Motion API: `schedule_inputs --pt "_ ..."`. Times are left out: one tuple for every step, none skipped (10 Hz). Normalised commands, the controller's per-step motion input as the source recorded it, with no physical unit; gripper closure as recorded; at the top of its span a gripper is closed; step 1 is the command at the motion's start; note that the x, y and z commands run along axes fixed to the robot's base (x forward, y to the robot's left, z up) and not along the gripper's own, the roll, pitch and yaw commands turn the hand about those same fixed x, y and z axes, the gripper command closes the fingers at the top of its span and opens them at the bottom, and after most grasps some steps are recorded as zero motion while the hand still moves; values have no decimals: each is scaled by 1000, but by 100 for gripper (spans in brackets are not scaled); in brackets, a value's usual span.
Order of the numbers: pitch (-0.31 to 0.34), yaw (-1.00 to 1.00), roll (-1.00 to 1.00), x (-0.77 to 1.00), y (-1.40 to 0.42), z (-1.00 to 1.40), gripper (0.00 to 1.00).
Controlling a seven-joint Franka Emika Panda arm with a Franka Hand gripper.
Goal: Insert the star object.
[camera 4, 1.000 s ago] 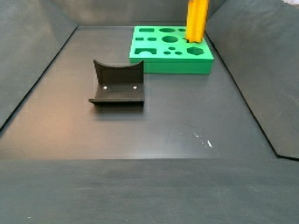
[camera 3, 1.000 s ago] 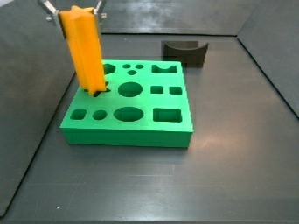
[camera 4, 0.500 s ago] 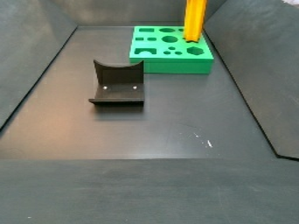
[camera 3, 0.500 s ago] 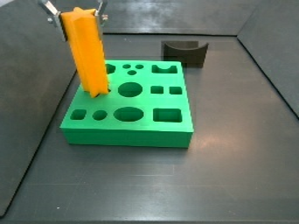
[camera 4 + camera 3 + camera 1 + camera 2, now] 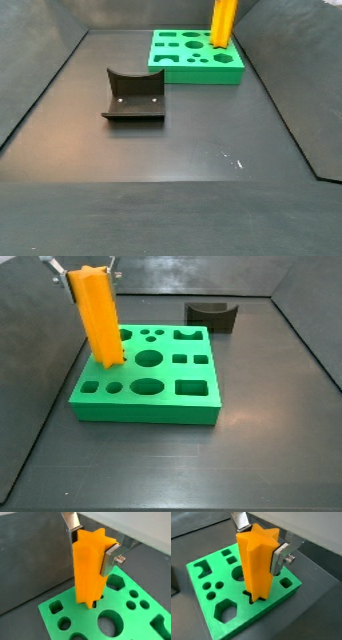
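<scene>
The star object (image 5: 98, 318) is a tall bright orange ridged prism held upright. Its lower end stands at the star-shaped hole near an edge of the green block (image 5: 150, 391). It also shows in both wrist views (image 5: 90, 569) (image 5: 256, 562) and in a side view (image 5: 223, 22). My gripper (image 5: 91, 541) is shut on its upper end, with a silver finger (image 5: 280, 556) flat against each side. In a side view only the fingertips (image 5: 56, 269) show at the frame's top. The green block (image 5: 195, 56) has several holes of different shapes.
A dark grey notched block (image 5: 211, 315) sits behind the green block and also shows in a side view (image 5: 134, 95). Grey walls (image 5: 187, 274) enclose the dark floor (image 5: 174, 160).
The star object's lower end has shifted slightly since one second ago and still sits at the hole. Nothing else moved.
</scene>
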Motion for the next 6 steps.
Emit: schedule_inputs --pt "-3 400 61 0 49 -397 100" --pt "0 183 99 0 17 -400 100" --pt "7 0 90 106 6 -426 100" --pt "21 0 107 9 57 -366 100" --pt "0 117 89 -51 100 -369 100" --pt "0 269 134 0 123 -414 100"
